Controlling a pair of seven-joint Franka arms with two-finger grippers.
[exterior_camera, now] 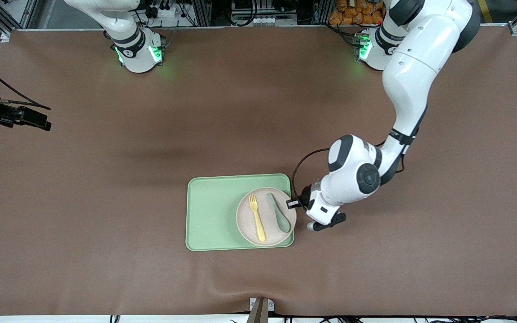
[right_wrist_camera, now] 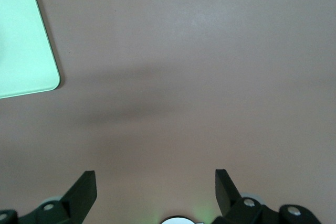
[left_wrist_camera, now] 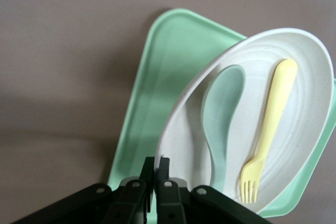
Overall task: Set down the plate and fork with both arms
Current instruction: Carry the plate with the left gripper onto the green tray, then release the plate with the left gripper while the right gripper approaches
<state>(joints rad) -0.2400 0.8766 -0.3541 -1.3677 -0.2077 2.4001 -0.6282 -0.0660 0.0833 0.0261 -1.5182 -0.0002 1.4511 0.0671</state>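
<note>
- Rectangular light-green plastic tray point(exterior_camera: 209, 215) lies below the round cream matte plate point(exterior_camera: 246, 224), with the pale-yellow plastic fork point(exterior_camera: 256, 220) on it.
- Left gripper point(left_wrist_camera: 156, 182) is pinched on the plate's rim — lift level, probably.
- Right gripper point(right_wrist_camera: 156, 190) waits spread wide above bare table.

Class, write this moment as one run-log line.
left gripper: shut on plate rim | fork, spoon: on plate | plate: held above tray | right gripper: open, waiting over table

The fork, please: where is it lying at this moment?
The fork lies on the plate beside the spoon, above the tray, toward the left arm's end.
</note>
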